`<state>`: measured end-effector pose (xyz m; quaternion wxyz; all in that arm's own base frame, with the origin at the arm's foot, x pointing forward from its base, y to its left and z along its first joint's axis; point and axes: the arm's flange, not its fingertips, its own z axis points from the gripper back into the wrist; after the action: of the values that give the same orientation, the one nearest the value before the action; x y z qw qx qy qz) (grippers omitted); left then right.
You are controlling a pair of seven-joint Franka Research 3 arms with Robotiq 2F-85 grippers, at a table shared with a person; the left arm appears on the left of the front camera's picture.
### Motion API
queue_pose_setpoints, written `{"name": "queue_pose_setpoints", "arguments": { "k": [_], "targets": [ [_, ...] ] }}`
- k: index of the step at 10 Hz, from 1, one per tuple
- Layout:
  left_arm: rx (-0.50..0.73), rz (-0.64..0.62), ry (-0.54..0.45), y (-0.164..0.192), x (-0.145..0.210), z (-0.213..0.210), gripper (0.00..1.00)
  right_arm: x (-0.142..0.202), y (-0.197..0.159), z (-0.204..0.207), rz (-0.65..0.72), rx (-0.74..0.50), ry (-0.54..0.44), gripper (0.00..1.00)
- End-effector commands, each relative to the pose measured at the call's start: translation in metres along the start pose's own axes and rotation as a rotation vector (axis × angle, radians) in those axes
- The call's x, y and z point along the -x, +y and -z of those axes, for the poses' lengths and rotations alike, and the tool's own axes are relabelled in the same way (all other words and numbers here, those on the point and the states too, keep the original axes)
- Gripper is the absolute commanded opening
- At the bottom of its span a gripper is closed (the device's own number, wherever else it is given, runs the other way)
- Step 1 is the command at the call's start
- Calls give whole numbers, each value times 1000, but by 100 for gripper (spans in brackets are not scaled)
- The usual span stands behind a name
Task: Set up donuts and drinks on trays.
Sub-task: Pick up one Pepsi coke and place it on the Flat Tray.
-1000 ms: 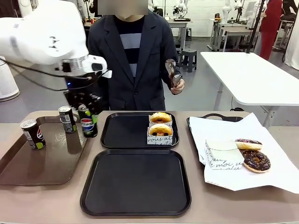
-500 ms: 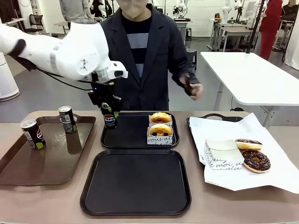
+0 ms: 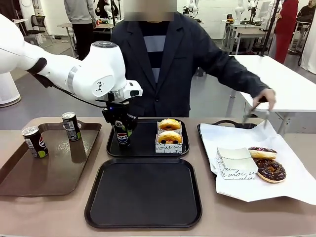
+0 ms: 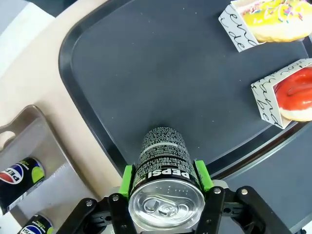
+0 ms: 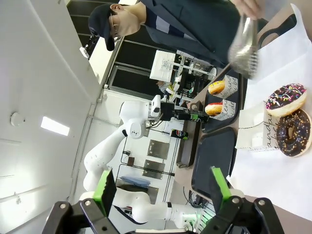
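Observation:
My left gripper is shut on a black Pepsi can, held upright at the left end of the far black tray. I cannot tell whether the can touches the tray. The left wrist view looks down on the can between the green pads. A yellow-iced and a red-iced donut in white boxes sit on that tray's right side. The near black tray holds nothing. My right gripper stands open in the air with nothing between its fingers.
Two more cans stand on the brown tray at left. At right, white paper carries two chocolate donuts and a white box. The person's hand holds tongs above it.
My left arm has carried the can rightward from the brown tray and lowered it at the far black tray. The person's hand with the tongs swung right, over the white paper.

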<state>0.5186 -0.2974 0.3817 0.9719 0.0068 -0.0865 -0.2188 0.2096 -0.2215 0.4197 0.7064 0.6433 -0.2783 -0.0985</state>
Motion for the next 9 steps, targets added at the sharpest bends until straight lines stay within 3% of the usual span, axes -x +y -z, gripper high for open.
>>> {"name": "queue_pose_setpoints", "arguments": {
  "k": [1, 2, 3, 6, 9],
  "targets": [
    [-26, -3, 0, -4, -1, 0, 58, -3, 0, 1, -17, -20, -16, 100],
    [-23, -3, 8, -4, -1, 1, 69, -3, 0, 1, -17, -20, -16, 100],
    [-19, 3, 12, -4, 0, -1, 100, -3, 0, 1, -17, -20, -16, 100],
    [-20, 39, 18, -11, 10, -23, 100, -3, 0, 1, -17, -20, -16, 100],
    [-66, 68, -1, -27, 47, -71, 100, -3, 0, 1, -17, -20, -16, 100]
  ]
}}
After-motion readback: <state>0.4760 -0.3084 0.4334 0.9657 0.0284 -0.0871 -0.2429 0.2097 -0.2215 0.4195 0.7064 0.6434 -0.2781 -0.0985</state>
